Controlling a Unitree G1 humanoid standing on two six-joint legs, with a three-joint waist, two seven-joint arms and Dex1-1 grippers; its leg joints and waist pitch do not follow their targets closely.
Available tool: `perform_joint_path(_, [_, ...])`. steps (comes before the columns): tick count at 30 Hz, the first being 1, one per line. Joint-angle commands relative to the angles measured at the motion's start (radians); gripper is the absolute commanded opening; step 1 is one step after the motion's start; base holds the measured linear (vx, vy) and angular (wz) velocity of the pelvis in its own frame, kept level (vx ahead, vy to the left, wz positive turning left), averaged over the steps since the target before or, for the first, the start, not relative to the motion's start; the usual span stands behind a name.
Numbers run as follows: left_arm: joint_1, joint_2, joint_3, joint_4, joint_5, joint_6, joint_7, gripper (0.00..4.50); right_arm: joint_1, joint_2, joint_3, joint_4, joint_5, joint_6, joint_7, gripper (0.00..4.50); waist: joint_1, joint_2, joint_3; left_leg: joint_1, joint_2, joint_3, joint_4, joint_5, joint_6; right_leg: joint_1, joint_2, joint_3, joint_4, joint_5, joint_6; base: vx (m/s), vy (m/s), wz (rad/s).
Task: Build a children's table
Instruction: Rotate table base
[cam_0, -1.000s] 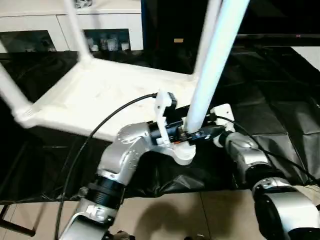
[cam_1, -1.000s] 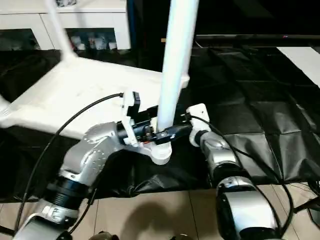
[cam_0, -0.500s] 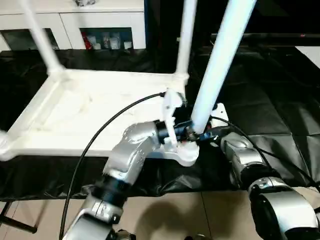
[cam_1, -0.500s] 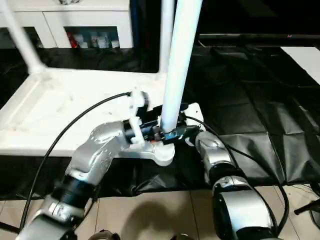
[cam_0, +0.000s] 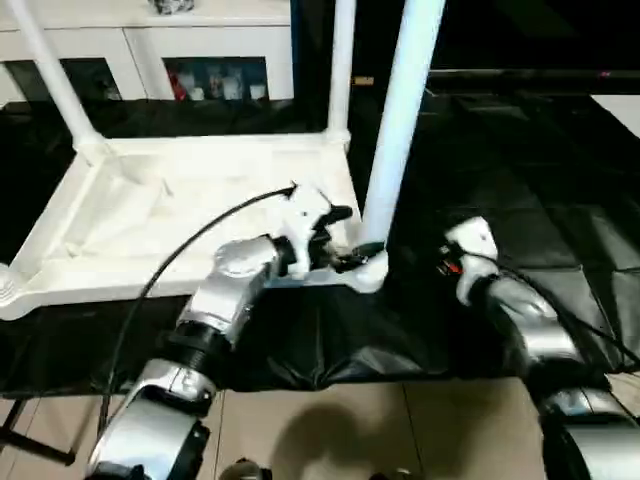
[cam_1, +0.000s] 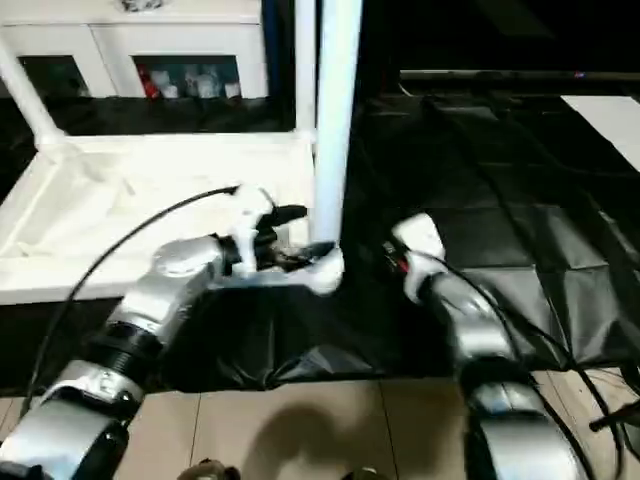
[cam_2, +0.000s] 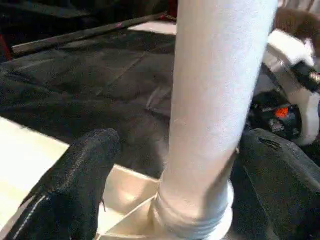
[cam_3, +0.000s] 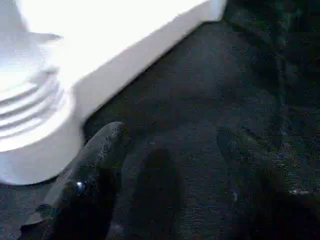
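The children's table lies upside down on black cloth, its white underside (cam_0: 190, 215) facing up with legs standing in the corner sockets. The near right leg (cam_0: 400, 110) rises from its socket (cam_0: 370, 272). My left gripper (cam_2: 185, 142) is open and straddles the base of this leg (cam_2: 215, 100), one black finger (cam_2: 75, 185) on each side. My right gripper (cam_0: 448, 266) is open and holds nothing. It sits on the cloth to the right of that socket (cam_3: 30, 130), with a gap between them.
Two more legs stand at the far left (cam_0: 50, 80) and far right (cam_0: 343, 65) corners. A white cabinet with glass doors (cam_0: 150, 50) runs along the back. Wrinkled black cloth (cam_0: 520, 170) covers the ground to the right, with tiled floor (cam_0: 330, 430) in front.
My right gripper has drawn back to the right, away from the leg's base. The table top has swung round to lie square to the cabinet. My left gripper stays at the leg.
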Motion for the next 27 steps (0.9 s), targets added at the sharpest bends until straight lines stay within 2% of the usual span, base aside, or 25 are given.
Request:
perform_joint_path(1, [0.009, 0.01, -0.005, -0.032, -0.018, 0.009, -0.054, 4.44, 0.036, -0.024, 0.008, -0.092, 0.027, 0.031, 0.047, 3.19, 0.015, -0.026, -0.081, 0.012, 0.021, -0.007, -0.055, -0.154, 0.111, 0.065, -0.06, 0.038, -0.07, -0.162, -0.233, 0.0, 0.0, 0.0])
perform_joint_path(2, [0.01, 0.017, -0.012, -0.028, -0.02, 0.002, -0.08, 4.44, 0.06, -0.032, 0.011, -0.135, 0.036, 0.048, 0.065, 3.19, 0.015, -0.025, -0.082, 0.011, 0.021, -0.007, -0.055, -0.154, 0.11, 0.065, -0.06, 0.038, -0.069, -0.17, -0.233, 0.0, 0.0, 0.0])
perform_joint_path(3, [0.021, 0.048, -0.032, -0.035, -0.023, 0.015, -0.159, 4.44, 0.113, -0.053, 0.02, -0.229, 0.063, 0.089, 0.115, 3.19, 0.021, -0.026, -0.08, 0.013, 0.021, -0.007, -0.056, -0.158, 0.111, 0.063, -0.058, 0.039, -0.074, -0.19, -0.216, 0.0, 0.0, 0.0])
perform_joint_path(5, [0.026, 0.077, -0.046, -0.033, -0.015, 0.027, -0.2, 4.44, 0.15, -0.071, 0.027, -0.299, 0.082, 0.122, 0.15, 3.19, 0.025, -0.026, -0.078, 0.013, 0.021, -0.008, -0.059, -0.168, 0.11, 0.062, -0.057, 0.04, -0.075, -0.215, -0.197, 0.0, 0.0, 0.0])
perform_joint_path(6, [0.026, 0.121, -0.072, -0.021, 0.018, 0.031, -0.247, 4.44, 0.189, -0.094, 0.035, -0.375, 0.099, 0.159, 0.181, 3.19, 0.024, -0.024, -0.077, 0.012, 0.022, -0.01, -0.062, -0.181, 0.099, 0.06, -0.059, 0.039, -0.078, -0.247, -0.185, 0.0, 0.0, 0.0])
perform_joint_path(8, [0.021, 0.157, -0.093, -0.002, 0.052, 0.025, -0.281, 4.44, 0.218, -0.118, 0.045, -0.432, 0.105, 0.189, 0.205, 3.19, 0.024, -0.021, -0.075, 0.014, 0.024, -0.012, -0.066, -0.195, 0.084, 0.057, -0.058, 0.039, -0.083, -0.285, -0.164, 0.0, 0.0, 0.0])
perform_joint_path(10, [0.002, 0.182, -0.104, 0.038, 0.086, 0.013, -0.284, 4.44, 0.241, -0.14, 0.052, -0.481, 0.102, 0.215, 0.225, 3.19, 0.021, -0.02, -0.075, 0.017, 0.022, -0.012, -0.066, -0.218, 0.065, 0.054, -0.06, 0.041, -0.087, -0.312, -0.152, 0.0, 0.0, 0.0])
perform_joint_path(12, [-0.033, 0.192, -0.111, 0.105, 0.135, 0.002, -0.228, 4.44, 0.264, -0.16, 0.055, -0.54, 0.105, 0.251, 0.237, 3.19, 0.019, -0.022, -0.072, 0.016, 0.018, -0.012, -0.068, -0.224, 0.058, 0.054, -0.057, 0.041, -0.093, -0.325, -0.141, 0.0, 0.0, 0.0])
perform_joint_path(13, [-0.043, 0.194, -0.113, 0.123, 0.148, 0.002, -0.21, 4.28, 0.268, -0.164, 0.056, -0.552, 0.108, 0.259, 0.24, 3.19, 0.02, -0.02, -0.075, 0.019, 0.019, -0.014, -0.067, -0.225, 0.054, 0.053, -0.059, 0.041, -0.091, -0.317, -0.141, 0.0, 0.0, 0.0])
perform_joint_path(14, [-0.054, 0.195, -0.116, 0.144, 0.163, 0.002, -0.189, 4.28, 0.272, -0.169, 0.057, -0.565, 0.111, 0.269, 0.243, 3.19, 0.021, -0.019, -0.076, 0.019, 0.019, -0.015, -0.067, -0.22, 0.053, 0.056, -0.061, 0.041, -0.088, -0.305, -0.143, 0.0, 0.0, 0.0])
perform_joint_path(15, [-0.071, 0.194, -0.113, 0.17, 0.163, 0.006, -0.187, 4.09, 0.282, -0.183, 0.062, -0.6, 0.117, 0.296, 0.255, 3.19, 0.021, -0.016, -0.076, 0.015, 0.019, -0.017, -0.068, -0.209, 0.052, 0.059, -0.062, 0.041, -0.087, -0.292, -0.148, 0.0, 0.0, 0.0])
perform_joint_path(16, [-0.084, 0.194, -0.112, 0.191, 0.162, 0.009, -0.187, 4.09, 0.289, -0.196, 0.067, -0.626, 0.121, 0.315, 0.266, 3.19, 0.023, -0.018, -0.077, 0.016, 0.019, -0.016, -0.067, -0.204, 0.053, 0.059, -0.062, 0.041, -0.087, -0.281, -0.151, 0.0, 0.0, 0.0])
perform_joint_path(19, [-0.115, 0.19, -0.119, 0.227, 0.156, 0.029, -0.209, 3.76, 0.306, -0.231, 0.075, -0.693, 0.133, 0.37, 0.293, 3.19, 0.03, -0.017, -0.082, 0.015, 0.02, -0.015, -0.062, -0.162, 0.069, 0.062, -0.062, 0.041, -0.077, -0.192, -0.182, 0.0, 0.0, 0.0])
perform_joint_path(22, [-0.141, 0.176, -0.108, 0.262, 0.146, 0.052, -0.227, 3.64, 0.306, -0.256, 0.076, -0.721, 0.14, 0.397, 0.311, 3.19, 0.033, -0.019, -0.083, 0.013, 0.018, -0.013, -0.058, -0.144, 0.081, 0.063, -0.062, 0.04, -0.075, -0.159, -0.199, 0.0, 0.0, 0.0])
perform_joint_path(23, [-0.151, 0.171, -0.104, 0.283, 0.15, 0.05, -0.233, 3.55, 0.306, -0.263, 0.076, -0.732, 0.142, 0.408, 0.314, 3.46, 0.036, -0.02, -0.082, 0.012, 0.02, -0.014, -0.058, -0.143, 0.085, 0.065, -0.066, 0.041, -0.074, -0.155, -0.205, 0.0, 0.0, 0.0])
perform_joint_path(24, [-0.171, 0.161, -0.099, 0.323, 0.156, 0.039, -0.258, 3.31, 0.303, -0.277, 0.073, -0.746, 0.145, 0.427, 0.321, 3.53, 0.037, -0.016, -0.082, 0.012, 0.017, -0.013, -0.058, -0.146, 0.087, 0.065, -0.065, 0.039, -0.077, -0.168, -0.202, 0.0, 0.0, 0.0])
perform_joint_path(25, [-0.179, 0.157, -0.096, 0.337, 0.153, 0.039, -0.275, 3.31, 0.301, -0.283, 0.071, -0.752, 0.147, 0.436, 0.324, 3.53, 0.039, -0.013, -0.082, 0.014, 0.017, -0.013, -0.057, -0.149, 0.085, 0.064, -0.063, 0.039, -0.08, -0.181, -0.198, 0.0, 0.0, 0.0])
perform_joint_path(26, [-0.184, 0.154, -0.095, 0.347, 0.15, 0.039, -0.294, 3.24, 0.298, -0.289, 0.07, -0.757, 0.149, 0.444, 0.328, 3.56, 0.04, -0.016, -0.081, 0.014, 0.017, -0.013, -0.058, -0.153, 0.082, 0.064, -0.063, 0.039, -0.081, -0.186, -0.197, 0.0, 0.0, 0.0])
perform_joint_path(27, [-0.19, 0.152, -0.095, 0.357, 0.147, 0.036, -0.305, 3.1, 0.299, -0.294, 0.07, -0.767, 0.152, 0.456, 0.33, 3.82, 0.043, -0.011, -0.081, 0.015, 0.019, -0.014, -0.059, -0.162, 0.076, 0.065, -0.065, 0.039, -0.082, -0.2, -0.196, 0.0, 0.0, 0.0])
